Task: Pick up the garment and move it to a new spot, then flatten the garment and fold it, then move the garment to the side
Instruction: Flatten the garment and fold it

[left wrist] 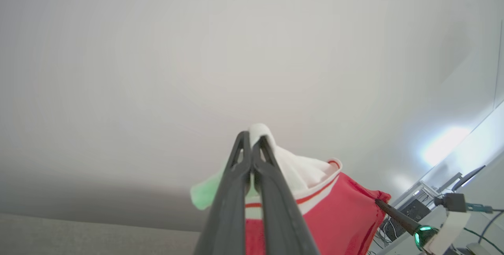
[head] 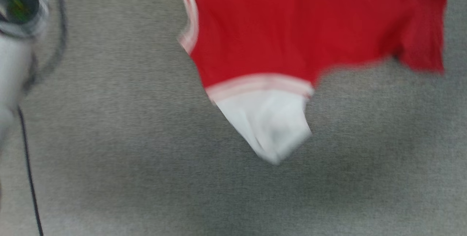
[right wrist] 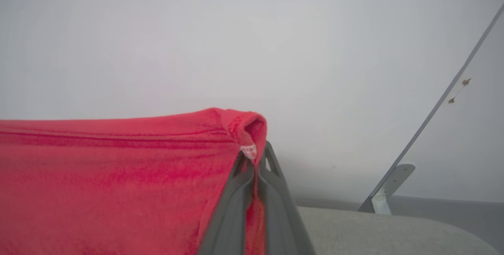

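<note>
Red garment with white sleeve hangs above grey surface.

Grey surface open; garment blocks top; cable along left edge.

The garment is showing a solid red body, and its sleeve is hanging white below a band of thin red-and-white stripes. In the left wrist view one fold of the white cloth is looking pale green. A small white label with red dots is peeking from the red hem. The left gripper and the right gripper are both appearing dark grey. The desk is showing speckled grey, a cable is showing black, and the wall is glowing pale grey-white.
</note>
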`<state>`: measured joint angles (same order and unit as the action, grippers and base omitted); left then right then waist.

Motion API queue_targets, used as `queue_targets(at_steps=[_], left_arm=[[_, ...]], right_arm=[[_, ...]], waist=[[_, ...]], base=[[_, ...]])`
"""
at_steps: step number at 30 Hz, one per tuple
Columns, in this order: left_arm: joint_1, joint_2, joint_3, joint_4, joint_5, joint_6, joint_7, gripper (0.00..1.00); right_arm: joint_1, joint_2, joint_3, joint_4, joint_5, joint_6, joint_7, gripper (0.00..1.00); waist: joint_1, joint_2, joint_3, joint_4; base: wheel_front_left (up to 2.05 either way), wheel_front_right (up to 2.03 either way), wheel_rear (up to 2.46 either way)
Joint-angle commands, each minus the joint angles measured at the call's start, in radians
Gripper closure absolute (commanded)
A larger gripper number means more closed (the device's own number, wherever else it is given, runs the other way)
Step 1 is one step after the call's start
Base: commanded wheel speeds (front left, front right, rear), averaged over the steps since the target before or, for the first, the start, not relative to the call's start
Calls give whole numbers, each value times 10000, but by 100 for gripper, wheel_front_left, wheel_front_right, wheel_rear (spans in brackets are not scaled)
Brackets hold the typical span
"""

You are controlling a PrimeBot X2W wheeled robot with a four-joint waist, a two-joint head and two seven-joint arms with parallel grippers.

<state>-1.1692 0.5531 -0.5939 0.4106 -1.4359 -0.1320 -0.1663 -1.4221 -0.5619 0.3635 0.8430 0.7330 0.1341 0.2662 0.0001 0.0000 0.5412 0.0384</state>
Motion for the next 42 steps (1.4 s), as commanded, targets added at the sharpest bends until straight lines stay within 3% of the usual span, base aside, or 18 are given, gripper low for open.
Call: queue_targets(at_steps=[1, 8, 13, 18, 23, 30, 33, 35, 42], left_arm=[[-720, 72, 324, 552, -141, 33, -4, 100], [-4124, -281, 1126, 2364, -230, 37, -389, 100], [-4879, -323, 1048, 2401, -322, 41, -323, 100], [-3293, -246, 653, 1181, -424, 34, -629, 100], [-563, -189, 420, -728, -735, 30, -922, 100], [3555, -193, 494, -2765, -329, 30, -1000, 100], [5170, -535, 847, -3348, -69, 28, -1005, 100], [6079, -764, 955, -3678, 43, 28, -1005, 100], [8277, -731, 804, -4458, 575, 28, -1007, 100]], right_arm=[[-471, -13, -231, 121, -163, -62, -400, 100], [-2285, 395, -1030, 921, -975, -82, -2343, 100], [-2799, 615, -1322, 1803, -1415, -82, -3169, 100], [-1961, 956, -925, 2267, -1433, -81, -3336, 100], [-350, 850, -502, 1796, -875, -61, -3443, 100], [2941, 313, 341, -89, 458, -58, -3110, 100], [4540, -55, 526, -1031, 970, -56, -2970, 100], [5599, -317, 579, -1670, 1304, -56, -2864, 100], [8430, -950, 268, -3369, 1877, -56, -2470, 100]], waist=[[-1, 0, 312, -308], [-1, 0, 599, -678], [-1, 0, 582, -730], [-1, 0, 485, -621], [-1, 0, 254, -378], [-1, 0, -422, -275], [-1, 0, -806, -204], [-1, 0, -1056, -144], [-1, 0, -1806, -176]], base=[[0, 0, 0], [0, 0, 0], [0, 0, 0], [0, 0, 0], [0, 0, 0], [0, 0, 0], [0, 0, 0], [0, 0, 0], [0, 0, 0]])
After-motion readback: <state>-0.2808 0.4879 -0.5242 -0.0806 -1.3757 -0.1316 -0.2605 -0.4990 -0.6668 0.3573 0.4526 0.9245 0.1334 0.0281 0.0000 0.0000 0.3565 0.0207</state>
